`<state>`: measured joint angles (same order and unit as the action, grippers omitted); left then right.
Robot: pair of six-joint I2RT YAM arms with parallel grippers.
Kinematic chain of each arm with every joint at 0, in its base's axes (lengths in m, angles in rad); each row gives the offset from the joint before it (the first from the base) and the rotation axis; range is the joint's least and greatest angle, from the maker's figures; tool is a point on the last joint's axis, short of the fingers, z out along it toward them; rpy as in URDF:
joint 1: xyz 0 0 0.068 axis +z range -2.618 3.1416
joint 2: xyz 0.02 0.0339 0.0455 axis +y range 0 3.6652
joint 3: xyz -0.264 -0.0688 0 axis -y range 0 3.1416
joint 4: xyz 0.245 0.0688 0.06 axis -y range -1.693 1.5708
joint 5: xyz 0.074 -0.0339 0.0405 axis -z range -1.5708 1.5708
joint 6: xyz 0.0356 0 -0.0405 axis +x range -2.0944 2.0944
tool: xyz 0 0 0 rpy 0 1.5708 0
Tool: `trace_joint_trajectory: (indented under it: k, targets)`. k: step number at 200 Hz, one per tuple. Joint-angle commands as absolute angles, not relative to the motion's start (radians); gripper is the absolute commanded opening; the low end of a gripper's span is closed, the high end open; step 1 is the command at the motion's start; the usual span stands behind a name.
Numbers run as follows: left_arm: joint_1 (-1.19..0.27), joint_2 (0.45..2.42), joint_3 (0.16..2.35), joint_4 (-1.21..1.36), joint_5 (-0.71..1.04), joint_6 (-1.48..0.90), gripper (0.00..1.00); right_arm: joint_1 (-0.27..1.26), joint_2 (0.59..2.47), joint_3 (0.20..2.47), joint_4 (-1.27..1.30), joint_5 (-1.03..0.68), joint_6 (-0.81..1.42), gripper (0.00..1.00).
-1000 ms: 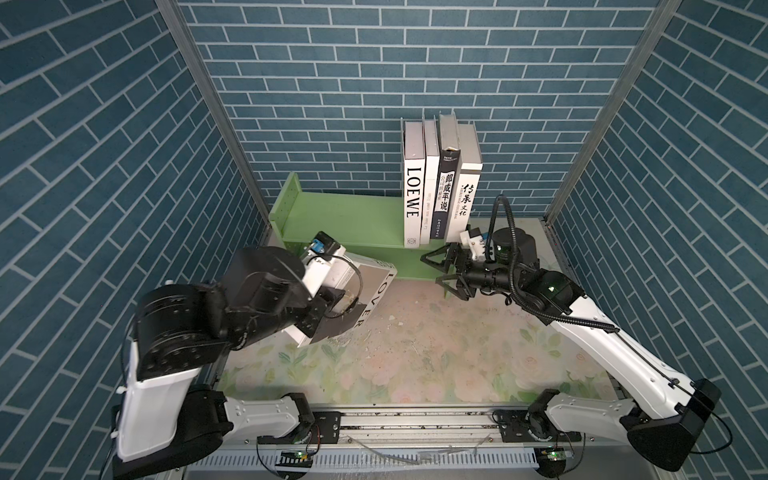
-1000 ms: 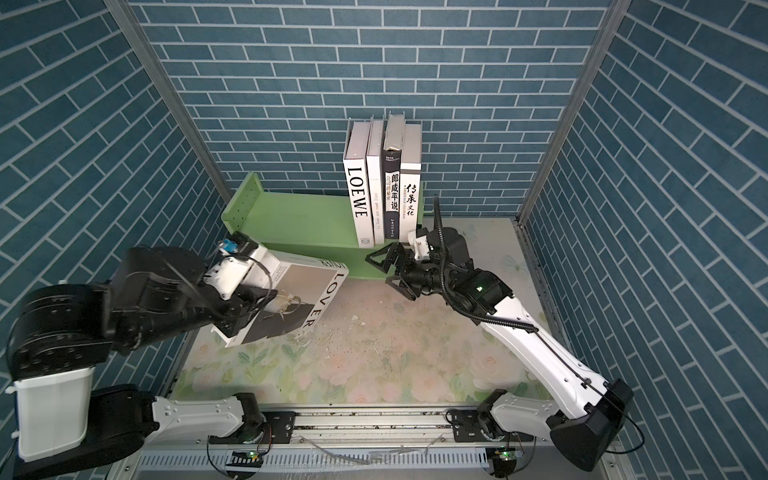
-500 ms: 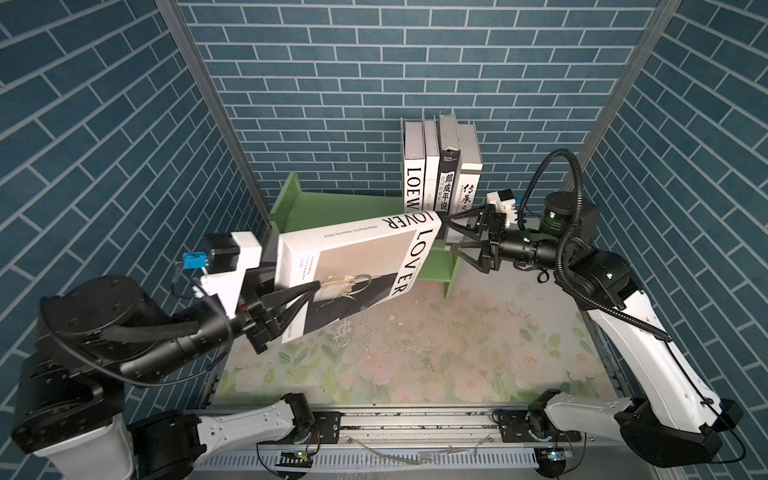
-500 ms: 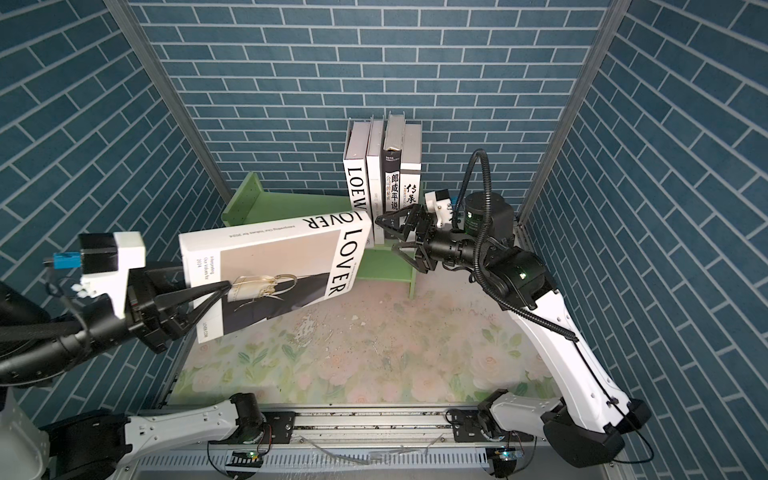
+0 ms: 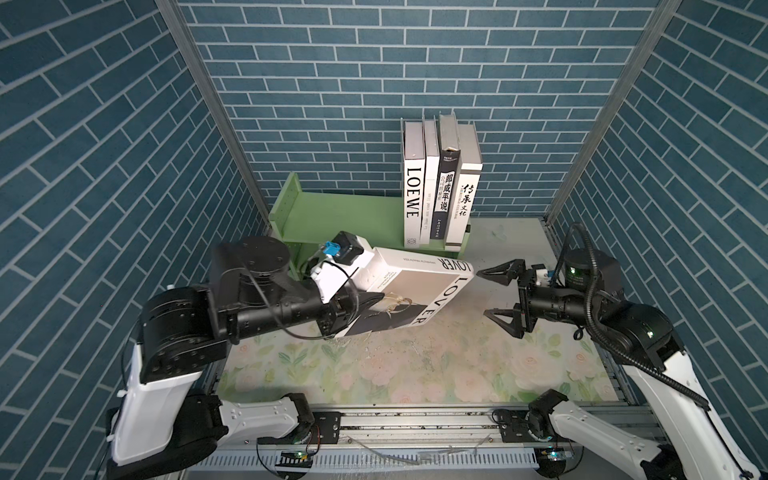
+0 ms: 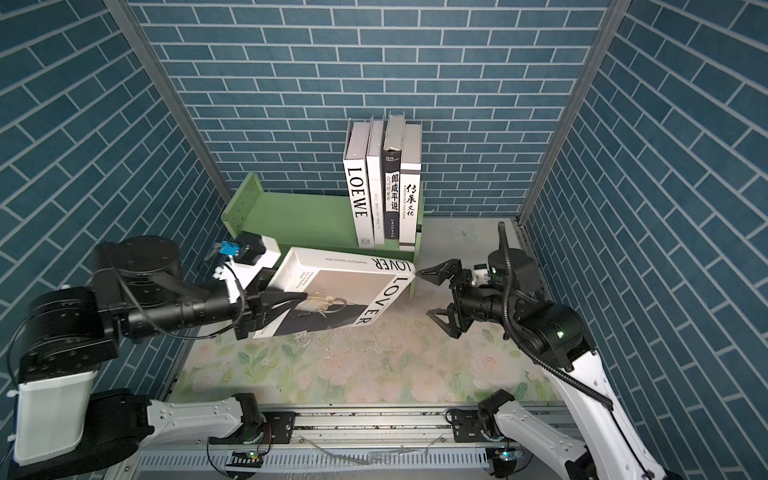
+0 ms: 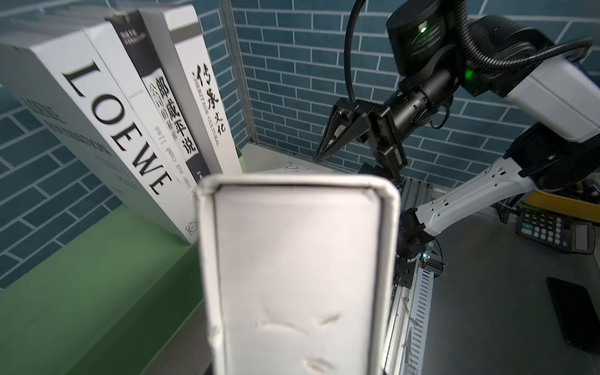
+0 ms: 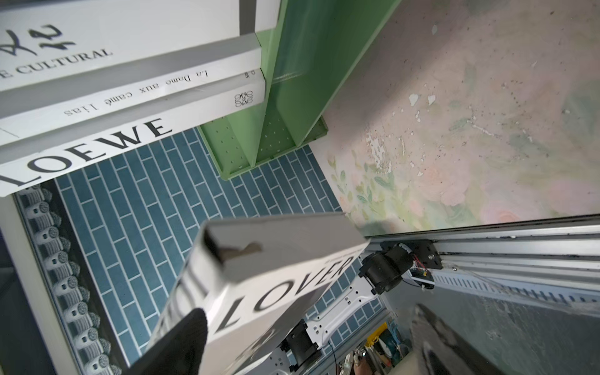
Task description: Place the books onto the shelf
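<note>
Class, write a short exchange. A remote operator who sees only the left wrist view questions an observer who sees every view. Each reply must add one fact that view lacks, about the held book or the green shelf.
Operator: A white slab fills my view. What holds it?
Observer: The left pincer, shut on one end of the LOVER book.
Operator: I see bare shelf beside the LOEWE book. Does anything stop a book at the far end?
Observer: Yes. In both top views the green shelf has an upright end panel there.
</note>
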<state>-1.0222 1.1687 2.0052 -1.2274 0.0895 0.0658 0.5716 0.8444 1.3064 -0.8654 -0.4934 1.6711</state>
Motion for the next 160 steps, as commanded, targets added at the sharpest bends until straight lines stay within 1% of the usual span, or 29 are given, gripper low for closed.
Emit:
trace_joint_trajectory:
  k: [1,12,30,72,104,124,160]
  targets:
    - [-1.028,1.203,1.94,-1.241,0.054,0.099,0.08,0.574,0.763,1.209,-0.783,-0.448,1.858,0.96]
    - [-1.028,1.202,1.912,-1.233,0.042,0.104,0.08,0.574,0.738,1.171,-0.782,-0.41,1.882,0.96]
    - [-1.028,1.2,1.886,-1.198,0.075,0.106,0.07,0.573,0.737,1.118,-0.722,-0.413,1.923,0.96]
    - [-1.042,1.215,1.881,-1.162,0.136,0.118,0.08,0.574,0.855,1.162,-0.671,-0.458,1.944,0.96]
    - [-1.125,1.216,1.85,-1.15,0.061,0.16,0.08,0.574,0.917,1.186,-0.654,-0.459,2.015,0.96]
    - [-1.162,1.217,1.819,-1.135,-0.009,0.199,0.07,0.574,0.958,1.22,-0.676,-0.472,2.025,0.94]
    - [-1.198,1.175,1.714,-1.0,-0.096,0.262,0.06,0.584,1.003,1.243,-0.705,-0.478,2.04,0.92]
